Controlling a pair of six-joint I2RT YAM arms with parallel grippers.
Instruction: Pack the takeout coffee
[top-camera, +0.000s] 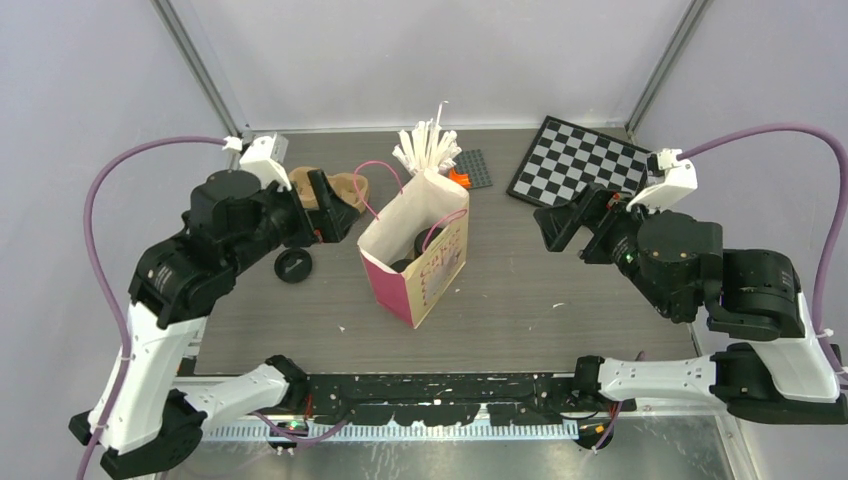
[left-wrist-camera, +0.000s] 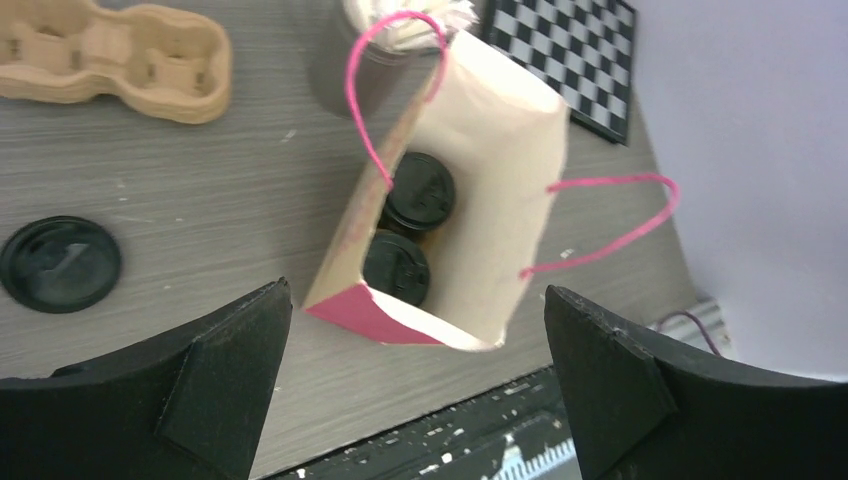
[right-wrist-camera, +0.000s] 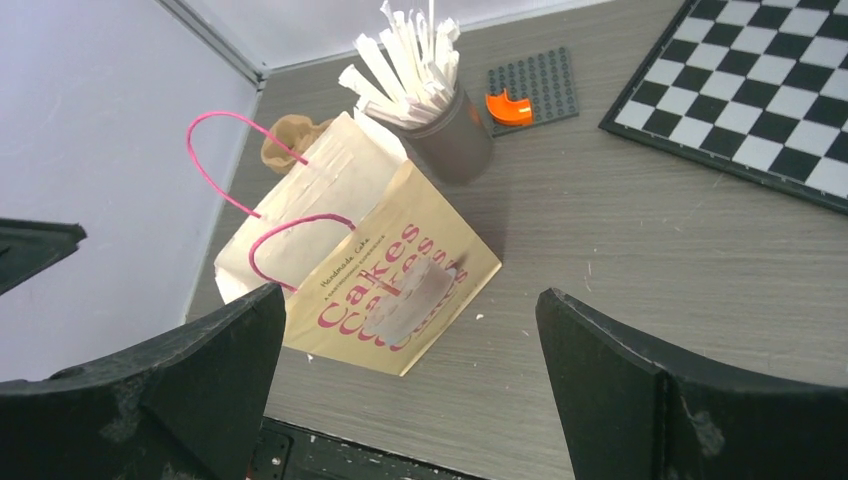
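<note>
Grey tabletop; two black-lidded cups (bagged)

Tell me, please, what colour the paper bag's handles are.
Pink; the handles show best in the left wrist view.

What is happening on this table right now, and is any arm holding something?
Two robot arms are packing takeout coffee into a paper bag. In the left wrist view, the upper coffee cup and the lower coffee cup stand inside it with their lids on. The left gripper and the right gripper are on either side of the bag, both open and empty. A loose black lid lies on the table.
</note>
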